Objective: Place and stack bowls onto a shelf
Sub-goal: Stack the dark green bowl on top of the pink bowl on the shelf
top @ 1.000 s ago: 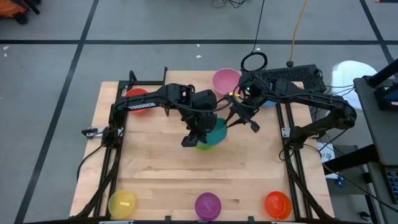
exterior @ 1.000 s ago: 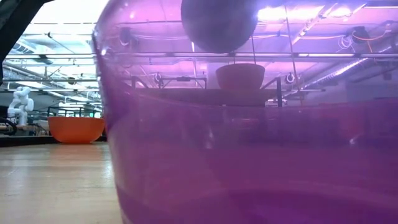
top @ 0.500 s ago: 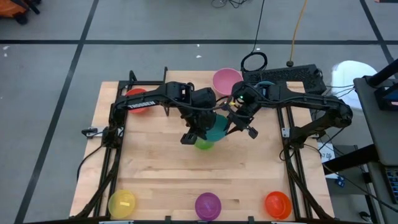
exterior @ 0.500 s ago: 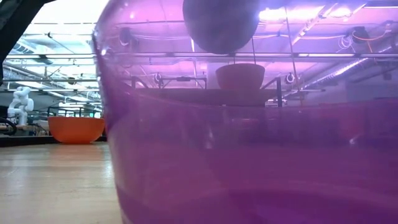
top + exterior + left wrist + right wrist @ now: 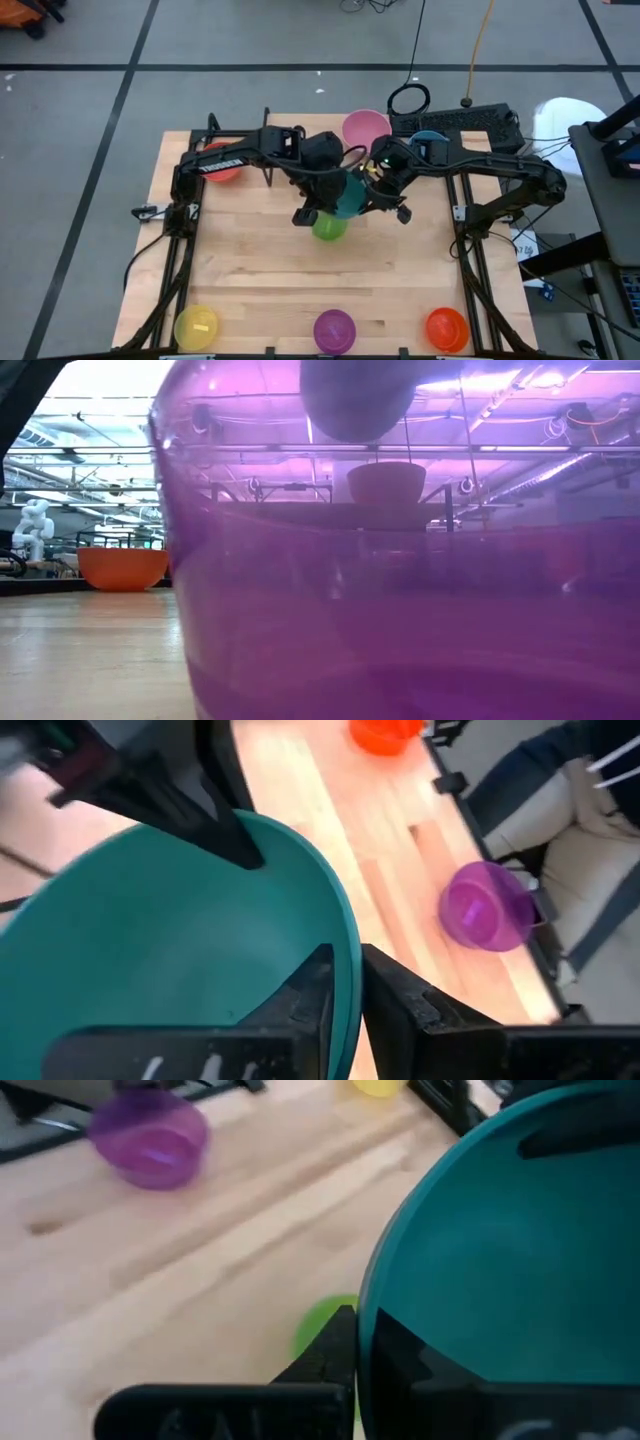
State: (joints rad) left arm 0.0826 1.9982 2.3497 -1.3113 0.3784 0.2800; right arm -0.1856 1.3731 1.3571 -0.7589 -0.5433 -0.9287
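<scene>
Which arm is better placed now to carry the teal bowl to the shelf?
Probably the right. The right gripper is shut on the teal bowl's rim. The left gripper also straddles that rim, and whether it grips is unclear. The bowl hangs above the green bowl.

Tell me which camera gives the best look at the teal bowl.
The left wrist view: the teal bowl fills it, its rim between the left gripper fingers. The right wrist view shows the bowl's rim in the right gripper. The high view shows it small between both arms; the low view shows it dark through the clear purple bowl.
</scene>
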